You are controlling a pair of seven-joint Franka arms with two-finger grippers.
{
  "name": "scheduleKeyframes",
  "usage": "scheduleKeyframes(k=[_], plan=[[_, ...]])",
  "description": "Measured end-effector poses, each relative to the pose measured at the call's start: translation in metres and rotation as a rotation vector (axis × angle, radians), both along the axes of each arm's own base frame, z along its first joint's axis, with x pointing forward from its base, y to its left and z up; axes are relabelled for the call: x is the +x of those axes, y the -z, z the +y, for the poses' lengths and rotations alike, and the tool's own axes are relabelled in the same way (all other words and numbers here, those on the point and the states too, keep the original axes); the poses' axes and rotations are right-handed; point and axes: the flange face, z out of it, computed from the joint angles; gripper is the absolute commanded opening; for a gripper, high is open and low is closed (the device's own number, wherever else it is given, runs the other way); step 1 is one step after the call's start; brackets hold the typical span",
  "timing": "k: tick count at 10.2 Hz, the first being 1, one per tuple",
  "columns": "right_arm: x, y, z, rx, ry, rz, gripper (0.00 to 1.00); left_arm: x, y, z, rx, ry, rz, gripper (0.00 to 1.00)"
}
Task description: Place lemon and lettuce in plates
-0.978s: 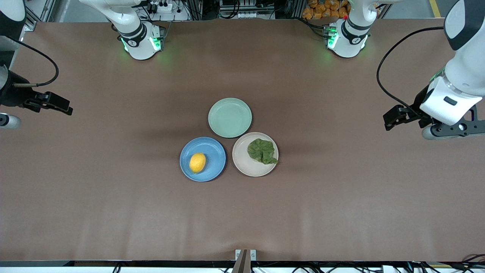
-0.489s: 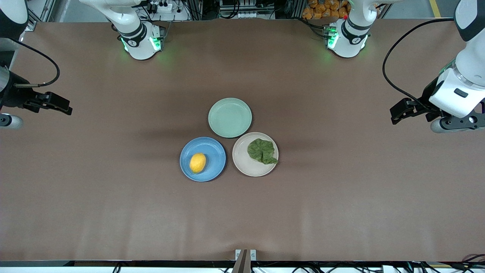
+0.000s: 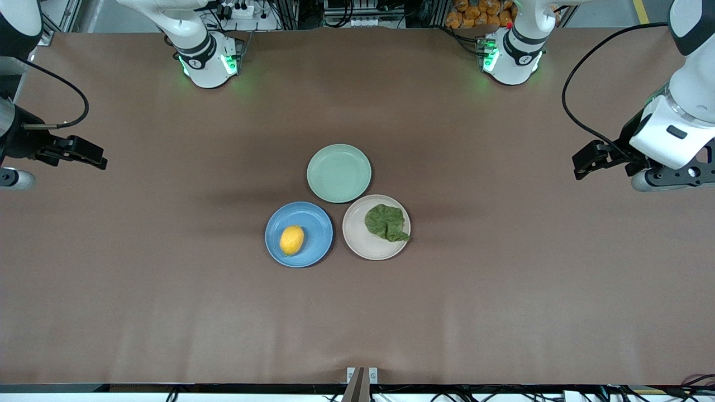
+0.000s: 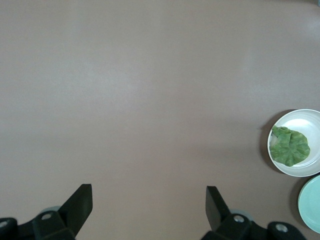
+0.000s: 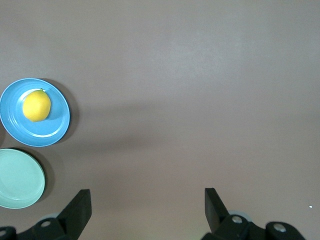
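Note:
The lemon lies on the blue plate; both also show in the right wrist view, lemon on plate. The lettuce lies on the beige-pink plate, its edge reaching the rim; the left wrist view shows the leaf on that plate. My left gripper is open and empty, high over the left arm's end of the table. My right gripper is open and empty, over the right arm's end.
A pale green plate with nothing on it stands just farther from the front camera, touching the other two plates. The brown table is bare around the three plates.
My left gripper has drawn back a little toward the left arm's end of the table. The right arm, the lemon and the lettuce have not moved.

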Motion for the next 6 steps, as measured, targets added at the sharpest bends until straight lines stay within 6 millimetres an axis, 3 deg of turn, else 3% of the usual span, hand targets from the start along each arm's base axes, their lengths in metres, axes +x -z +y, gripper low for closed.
scheduleKeyframes(k=[6], plan=[[-0.0001, 0.001, 0.0, 0.0, 0.0, 0.002, 1.0, -0.0069, -0.0074, 0.0002, -0.046, 0.019, 0.013, 1.0]])
